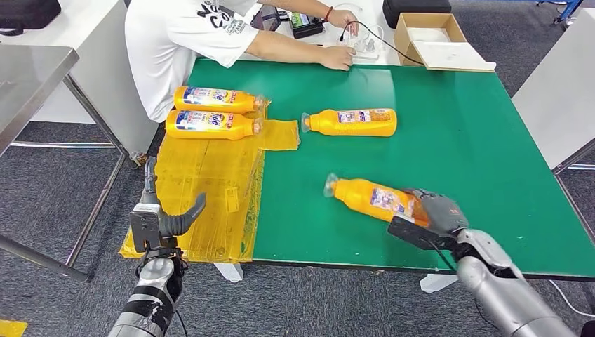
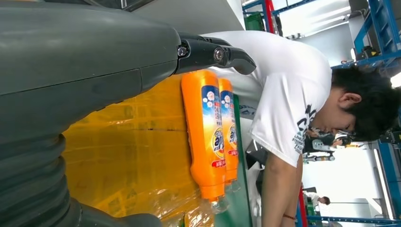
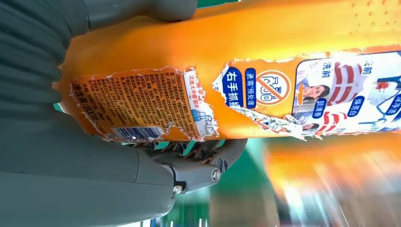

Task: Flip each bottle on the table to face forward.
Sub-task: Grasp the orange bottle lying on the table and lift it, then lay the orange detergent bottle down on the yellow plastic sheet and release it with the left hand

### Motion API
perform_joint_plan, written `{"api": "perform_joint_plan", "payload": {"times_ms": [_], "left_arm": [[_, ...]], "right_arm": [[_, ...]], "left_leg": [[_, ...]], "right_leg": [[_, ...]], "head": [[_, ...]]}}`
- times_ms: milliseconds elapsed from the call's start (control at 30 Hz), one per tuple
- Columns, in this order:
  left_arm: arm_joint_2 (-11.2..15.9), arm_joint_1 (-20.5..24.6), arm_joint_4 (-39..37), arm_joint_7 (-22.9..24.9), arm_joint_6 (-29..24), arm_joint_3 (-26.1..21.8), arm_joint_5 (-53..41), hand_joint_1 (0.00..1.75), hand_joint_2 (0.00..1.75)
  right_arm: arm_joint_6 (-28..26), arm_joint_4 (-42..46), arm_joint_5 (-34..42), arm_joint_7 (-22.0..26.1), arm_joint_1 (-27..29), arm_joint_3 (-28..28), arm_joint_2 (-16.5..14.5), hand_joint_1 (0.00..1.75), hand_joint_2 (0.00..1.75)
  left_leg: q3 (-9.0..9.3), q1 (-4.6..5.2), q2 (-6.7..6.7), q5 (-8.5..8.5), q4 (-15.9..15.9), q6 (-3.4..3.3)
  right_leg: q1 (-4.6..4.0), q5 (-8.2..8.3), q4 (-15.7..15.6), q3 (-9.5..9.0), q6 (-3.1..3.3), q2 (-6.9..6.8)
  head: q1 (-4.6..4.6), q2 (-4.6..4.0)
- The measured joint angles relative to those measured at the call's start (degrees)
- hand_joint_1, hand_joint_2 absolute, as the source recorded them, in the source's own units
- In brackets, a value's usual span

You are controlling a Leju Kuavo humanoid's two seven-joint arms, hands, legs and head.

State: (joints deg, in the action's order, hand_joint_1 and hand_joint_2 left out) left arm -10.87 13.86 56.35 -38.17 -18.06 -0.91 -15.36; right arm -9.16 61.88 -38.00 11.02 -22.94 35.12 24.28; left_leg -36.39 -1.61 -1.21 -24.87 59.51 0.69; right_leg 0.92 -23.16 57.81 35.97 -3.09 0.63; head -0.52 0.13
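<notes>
We saw four orange plastic detergent bottles, three lying on their sides on the green-topped table and one held in our right hand. Our right hand grasped the base end of the nearest orange bottle, close to the table's near edge, its clear cap pointing toward the left edge. In the right wrist view, this bottle's torn back label showed dense small print, a barcode and what looked like "800", too small to be sure; beside it a blue patch carried Chinese characters and a red prohibition circle, and further along came washing pictures with captions such as "洗前".

A second orange bottle lay near the middle of the table, label up, its writing too small to read. Two more orange bottles lay side by side on a sheet of yellow plastic wrapping at the left edge: the farther one and the nearer one, whose front label appeared to read "Tide" in the head view.

Our left hand hovered off the near-left corner, fingers spread and holding nothing.

A person in a white T-shirt leaned over the far edge, by an open cardboard box.
</notes>
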Motion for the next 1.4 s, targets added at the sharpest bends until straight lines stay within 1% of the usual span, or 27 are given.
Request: {"api": "perform_joint_plan", "payload": {"times_ms": [67,200,267,367,467,600,767,867,967,1067,1167,1400], "left_arm": [[-0.47,-0.25,0.73,0.09,1.12,0.0,0.7,0.0,1.75],[-1.36,-0.47,2.34,1.1,6.31,0.72,4.52,0.0,1.75],[-1.57,-0.51,3.21,2.21,8.93,1.88,6.48,0.0,1.75],[-1.7,-0.47,4.52,3.43,11.04,4.14,8.32,0.0,1.75],[-1.69,-0.46,5.94,4.21,12.44,6.32,9.57,0.0,1.75],[-1.66,-0.56,7.59,5.53,15.04,8.45,12.18,0.0,1.75],[-1.43,-0.71,8.6,8.6,23.99,10.1,19.44,0.0,1.75],[-1.11,-0.69,8.59,9.61,26.95,10.68,21.46,0.0,1.75],[-0.32,-0.42,7.96,10.87,33.12,11.7,24.0,0.0,1.75],[0.67,0.45,5.97,11.21,40.26,13.09,26.17,0.0,1.75],[1.5,1.46,3.82,11.19,45.23,14.73,27.8,0.0,1.75],[3.09,3.69,0.19,11.15,50.46,18.94,29.92,0.0,1.75]], "right_arm": [[-7.83,4.21,-0.57,3.12,3.31,-5.0,-5.32,1.75,1.75],[-18.9,13.24,3.26,12.31,8.02,-13.11,-14.54,1.75,1.75],[-22.53,17.67,4.88,15.8,9.87,-16.73,-18.3,1.75,1.75],[-24.44,21.91,5.22,18.04,11.75,-20.19,-21.91,1.75,1.75],[-25.03,23.74,5.17,19.11,12.77,-22.15,-24.09,1.75,1.75],[-25.75,24.41,5.14,19.72,13.56,-23.71,-25.58,1.75,1.75],[-24.13,24.31,6.97,21.19,14.49,-24.56,-26.59,1.75,1.75],[-23.02,23.88,7.85,22.0,14.81,-24.61,-27.03,1.75,1.75],[-19.53,22.43,9.09,22.75,14.87,-24.58,-27.53,1.75,1.75],[-15.11,18.11,10.51,25.44,14.85,-23.71,-28.9,1.75,1.75],[-12.33,12.09,11.65,28.04,14.59,-21.6,-31.07,1.75,1.75],[-9.62,-1.03,12.66,28.79,11.7,-13.44,-35.91,1.75,1.75]], "left_leg": [[0.0,-0.05,0.02,0.0,0.0,0.01],[-0.1,-0.14,-0.2,0.04,-0.01,0.06],[-0.13,-0.13,-0.2,0.04,-0.02,0.06],[-0.14,-0.03,-0.1,0.02,-0.02,0.03],[-0.13,0.05,-0.09,0.03,-0.02,0.01],[-0.12,0.06,-0.08,0.03,-0.02,0.0],[-0.12,0.04,-0.08,0.03,-0.02,0.01],[-0.12,0.04,-0.04,0.03,-0.02,0.01],[-0.13,0.04,-0.04,0.03,-0.02,0.01],[-0.13,0.04,-0.02,0.03,-0.03,0.01],[-0.13,0.02,-0.02,0.03,-0.03,0.02],[-0.13,-0.02,-0.02,0.05,-0.04,0.04]], "right_leg": [[-0.06,-0.01,0.01,0.08,0.01,0.01],[-0.12,-0.07,0.01,0.13,0.05,-0.2],[-0.11,-0.07,0.0,0.13,0.05,-0.23],[-0.01,-0.05,-0.02,0.13,0.03,-0.21],[0.07,-0.03,-0.03,0.13,0.01,-0.21],[0.07,-0.02,-0.03,0.13,0.0,-0.21],[0.06,-0.02,-0.02,0.14,0.01,-0.21],[0.05,-0.03,-0.02,0.16,0.01,-0.19],[0.05,-0.03,-0.02,0.16,0.01,-0.18],[0.05,-0.03,-0.02,0.16,0.01,-0.18],[0.04,-0.03,-0.01,0.16,0.01,-0.18],[0.0,-0.03,0.01,0.18,0.02,-0.15]], "head": [[-0.04,0.0],[-0.01,0.0],[-0.01,0.0],[0.01,0.0],[0.01,0.0],[0.0,0.0],[-0.01,0.0],[-0.01,0.0],[0.02,0.0],[0.01,0.0],[0.0,0.0],[0.0,0.0]]}}
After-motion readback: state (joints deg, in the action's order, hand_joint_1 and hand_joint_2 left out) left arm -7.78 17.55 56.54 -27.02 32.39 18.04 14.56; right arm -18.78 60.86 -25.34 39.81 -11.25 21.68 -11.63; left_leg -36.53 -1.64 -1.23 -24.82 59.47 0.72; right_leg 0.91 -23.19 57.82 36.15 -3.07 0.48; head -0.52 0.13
